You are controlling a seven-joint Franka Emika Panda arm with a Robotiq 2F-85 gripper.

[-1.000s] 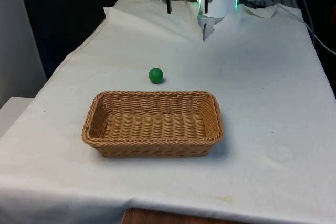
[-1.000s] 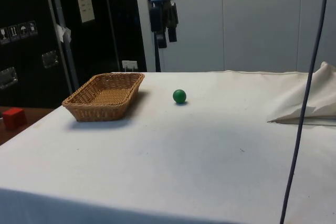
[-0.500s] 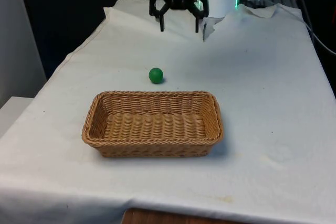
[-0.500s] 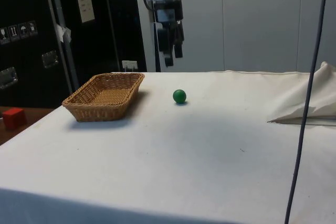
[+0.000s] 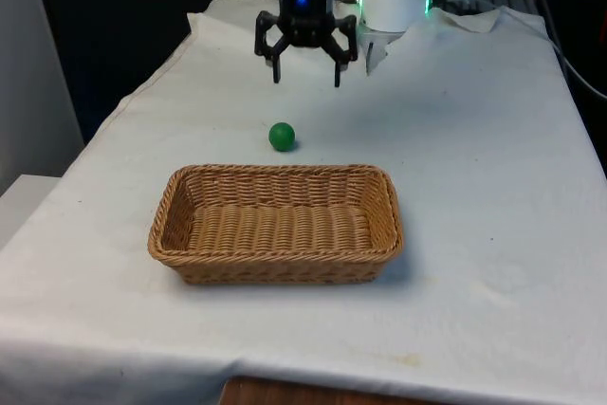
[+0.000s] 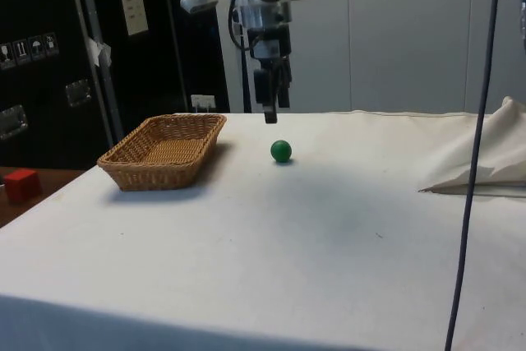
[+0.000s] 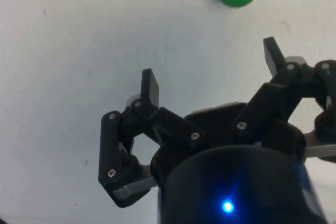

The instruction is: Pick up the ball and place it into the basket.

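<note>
The ball [image 5: 281, 137] is small, round and plain green, with a smooth matt surface. It has no long axis and no direction to point, because it is a sphere. It lies on the white cloth [image 5: 474, 168] just beyond the far long rim of the basket [image 5: 275, 223], apart from it and about in line with the basket's middle.

The basket is woven from light brown wicker and is rectangular. Its long axis goes across the front view from left to right, and its inside holds nothing.

My gripper [image 5: 306, 78] hangs in the air beyond the ball, on the side away from the basket, and a little to the front view's right of the ball. My fingers [image 7: 150, 85] are spread wide and hold nothing. How high my fingertips are above the cloth I can only estimate; in the side view they seem somewhat higher than the ball's top.

Around the ball the cloth is flat and free on every side except toward the basket. A raised fold of cloth [image 5: 375, 49] stands well behind my gripper.
</note>
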